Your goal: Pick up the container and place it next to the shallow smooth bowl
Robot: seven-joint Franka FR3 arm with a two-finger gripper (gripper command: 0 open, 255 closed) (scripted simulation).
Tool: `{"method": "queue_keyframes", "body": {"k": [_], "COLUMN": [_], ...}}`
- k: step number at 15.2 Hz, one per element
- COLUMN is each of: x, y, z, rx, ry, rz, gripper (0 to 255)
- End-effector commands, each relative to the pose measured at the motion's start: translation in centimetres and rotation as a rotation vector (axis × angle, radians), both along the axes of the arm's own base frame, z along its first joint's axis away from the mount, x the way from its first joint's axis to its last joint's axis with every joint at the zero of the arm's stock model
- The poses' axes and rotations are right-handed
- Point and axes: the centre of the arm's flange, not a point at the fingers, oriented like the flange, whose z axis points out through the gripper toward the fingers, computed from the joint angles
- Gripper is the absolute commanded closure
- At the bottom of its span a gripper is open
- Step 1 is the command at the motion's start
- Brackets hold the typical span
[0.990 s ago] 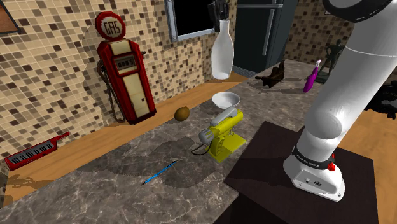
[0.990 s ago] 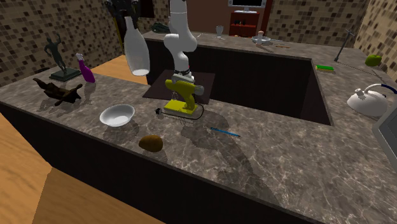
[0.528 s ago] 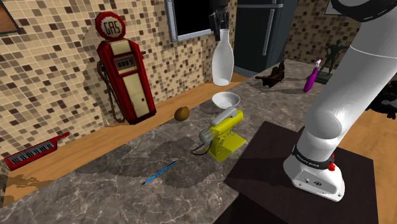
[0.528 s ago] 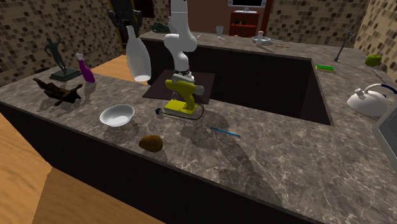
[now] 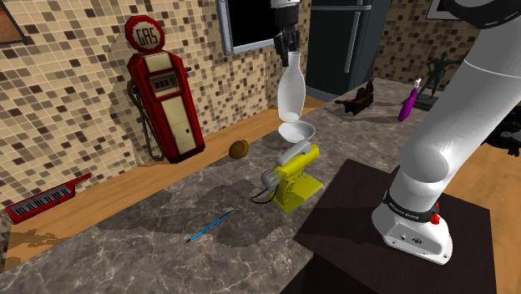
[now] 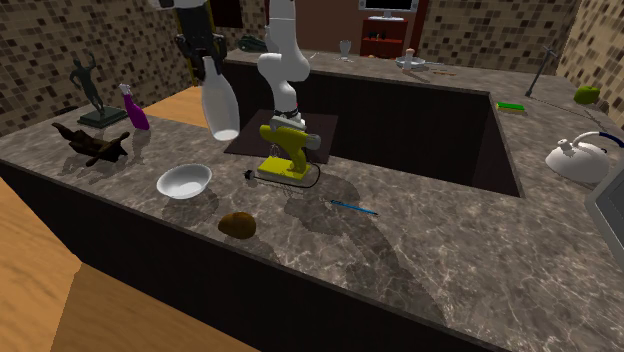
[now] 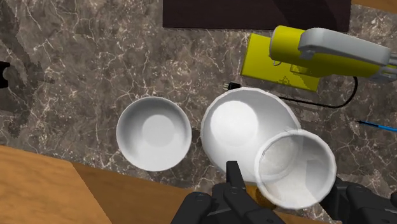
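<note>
The black hand [image 5: 286, 43] is closed on the narrow neck of the white vase [image 5: 290, 88] and holds it upright in the air, clear of the marble tabletop [image 5: 150, 242]. In the wrist view the vase's wide body hangs just beside the white bowl [image 7: 154, 133], between it and the yellow machine [image 7: 299, 60], with one finger [image 7: 233, 177] on either side of its open mouth.

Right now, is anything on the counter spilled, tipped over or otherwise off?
Nothing stands out. The white vase hangs by its neck from the gripper, above the counter close to the white bowl, not yet set down. The bowl sits upright and empty; no spill shows on the counter.
</note>
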Motion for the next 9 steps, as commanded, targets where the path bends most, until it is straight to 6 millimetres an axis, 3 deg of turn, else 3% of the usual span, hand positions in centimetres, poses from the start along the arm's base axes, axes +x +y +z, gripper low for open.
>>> {"method": "queue_keyframes", "body": {"k": [1, 9], "x": [0.0, 0.0], "y": [0.1, 0.1], "z": [-1.0, -5.2], "rx": [0.0, 0.0], "ry": [-0.001, -0.001], "rz": [0.0, 0.0], "gripper": [255, 255]}}
